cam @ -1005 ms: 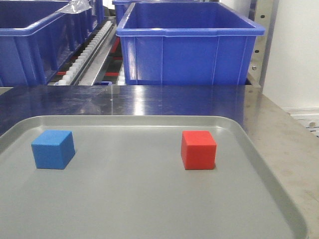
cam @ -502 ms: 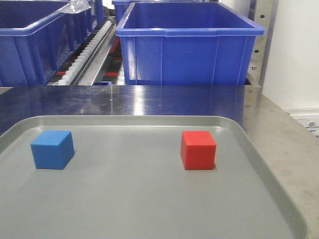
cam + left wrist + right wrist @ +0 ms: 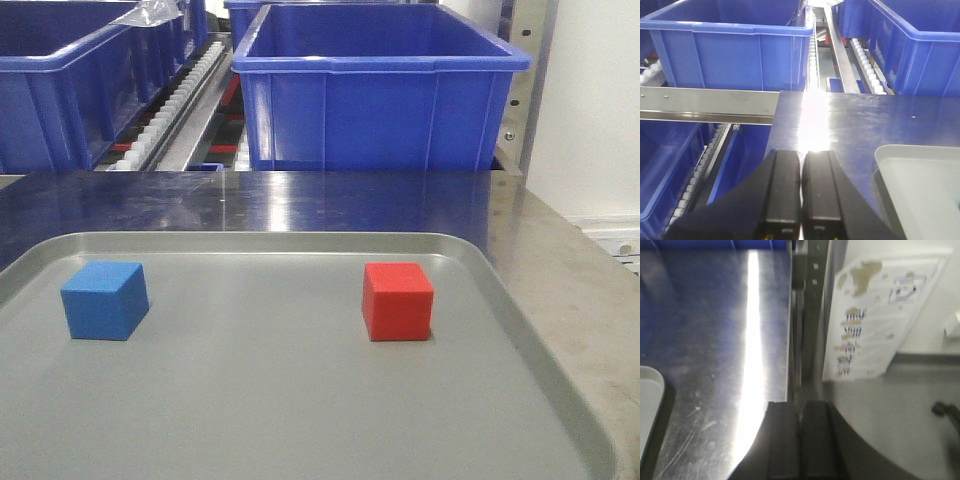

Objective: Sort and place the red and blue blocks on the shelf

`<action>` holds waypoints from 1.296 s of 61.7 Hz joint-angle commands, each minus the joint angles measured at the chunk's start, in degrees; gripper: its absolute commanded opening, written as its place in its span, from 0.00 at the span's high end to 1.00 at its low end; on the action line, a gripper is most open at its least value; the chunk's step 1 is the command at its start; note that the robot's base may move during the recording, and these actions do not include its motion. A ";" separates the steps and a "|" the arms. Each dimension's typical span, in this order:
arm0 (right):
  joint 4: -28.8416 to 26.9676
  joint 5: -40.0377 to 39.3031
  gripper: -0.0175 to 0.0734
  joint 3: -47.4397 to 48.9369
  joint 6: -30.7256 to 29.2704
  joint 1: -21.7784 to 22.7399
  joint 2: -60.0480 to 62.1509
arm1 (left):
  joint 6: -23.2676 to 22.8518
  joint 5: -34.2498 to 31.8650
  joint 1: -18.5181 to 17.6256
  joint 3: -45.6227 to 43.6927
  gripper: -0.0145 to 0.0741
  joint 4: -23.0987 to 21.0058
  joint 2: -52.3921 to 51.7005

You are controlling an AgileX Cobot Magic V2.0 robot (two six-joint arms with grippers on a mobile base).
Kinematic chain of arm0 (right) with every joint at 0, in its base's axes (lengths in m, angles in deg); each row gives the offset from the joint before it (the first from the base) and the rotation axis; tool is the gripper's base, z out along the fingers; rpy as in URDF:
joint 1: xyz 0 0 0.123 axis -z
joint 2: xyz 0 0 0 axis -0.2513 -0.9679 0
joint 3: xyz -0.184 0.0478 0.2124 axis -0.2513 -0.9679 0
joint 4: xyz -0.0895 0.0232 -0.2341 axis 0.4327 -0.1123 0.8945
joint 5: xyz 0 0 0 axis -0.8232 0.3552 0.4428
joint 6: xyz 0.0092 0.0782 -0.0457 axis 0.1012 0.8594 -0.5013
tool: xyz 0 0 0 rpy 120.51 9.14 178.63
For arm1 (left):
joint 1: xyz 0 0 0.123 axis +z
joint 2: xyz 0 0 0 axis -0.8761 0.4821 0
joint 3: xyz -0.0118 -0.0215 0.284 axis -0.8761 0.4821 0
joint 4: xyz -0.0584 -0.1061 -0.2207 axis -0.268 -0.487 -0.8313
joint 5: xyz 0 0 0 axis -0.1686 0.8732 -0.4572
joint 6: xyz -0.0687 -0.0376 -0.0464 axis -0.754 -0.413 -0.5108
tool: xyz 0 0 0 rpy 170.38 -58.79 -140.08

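Observation:
A small blue block (image 3: 104,299) rests on the left of the flat grey tray (image 3: 300,420), and a red block (image 3: 398,300) of the same size rests to its right. Behind them stands the shelf with a large blue bin (image 3: 375,85) and white roller tracks (image 3: 180,95). Its silver front rail (image 3: 707,104) shows in the left wrist view. My left gripper (image 3: 801,155) is shut and empty above the steel tabletop, left of the tray corner (image 3: 920,185). My right gripper (image 3: 800,405) is shut and empty over the table's right edge. Neither block shows in the wrist views.
A second blue bin (image 3: 75,85) sits at the back left. More bins (image 3: 735,40) fill the rack, one (image 3: 670,165) on the lower level. A shiny steel tabletop (image 3: 300,200) lies between tray and rack. A paper label (image 3: 880,315) hangs on the wall to the right.
The blue block's position in the front view has drifted very slightly left; nothing else has visibly changed.

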 commanded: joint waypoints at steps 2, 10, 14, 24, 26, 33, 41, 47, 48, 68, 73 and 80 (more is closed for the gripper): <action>-0.90 3.60 0.74 7.14 0.08 0.04 -2.99 | -0.31 -4.91 -0.43 2.40 0.70 0.08 -1.07; -4.93 11.91 0.74 13.50 0.08 0.04 -6.43 | -0.31 -4.91 -0.43 2.40 0.70 0.08 -1.07; -7.51 14.53 0.74 16.09 0.08 0.04 -7.75 | -0.31 -4.91 -0.43 2.40 0.70 0.08 -1.07; -8.61 17.25 0.74 19.97 0.02 -2.43 -10.36 | -0.31 -4.91 -0.43 2.40 0.70 0.08 -1.07; -8.30 17.17 0.74 20.15 0.02 -3.21 -10.62 | -0.31 -4.91 -0.43 2.40 0.70 0.08 -1.07; -6.73 16.10 0.74 20.15 0.02 -6.62 -11.71 | -0.31 -4.91 -0.43 2.40 0.70 0.08 -1.07; -6.73 16.67 0.74 20.15 0.02 -10.82 -13.29 | -0.31 -4.91 -0.43 2.40 0.70 0.08 -1.07; -6.73 17.20 0.74 20.15 0.02 -13.99 -14.87 | -0.31 -4.91 -0.43 2.40 0.70 0.08 -1.07; -6.73 17.20 0.74 20.15 0.02 -14.66 -15.26 | -0.31 -4.91 -0.43 2.40 0.70 0.08 -1.07; -6.73 16.05 0.63 20.15 0.02 -22.73 -20.08 | -0.31 -4.91 -0.43 2.40 0.70 0.08 -1.07; -6.73 14.53 0.44 20.15 0.02 -23.52 -20.39 | -0.31 -4.91 -0.43 2.40 0.70 0.08 -1.07; -6.73 12.85 0.22 20.15 0.02 -24.07 -20.57 | -0.31 -4.91 -0.43 2.40 0.70 0.08 -1.07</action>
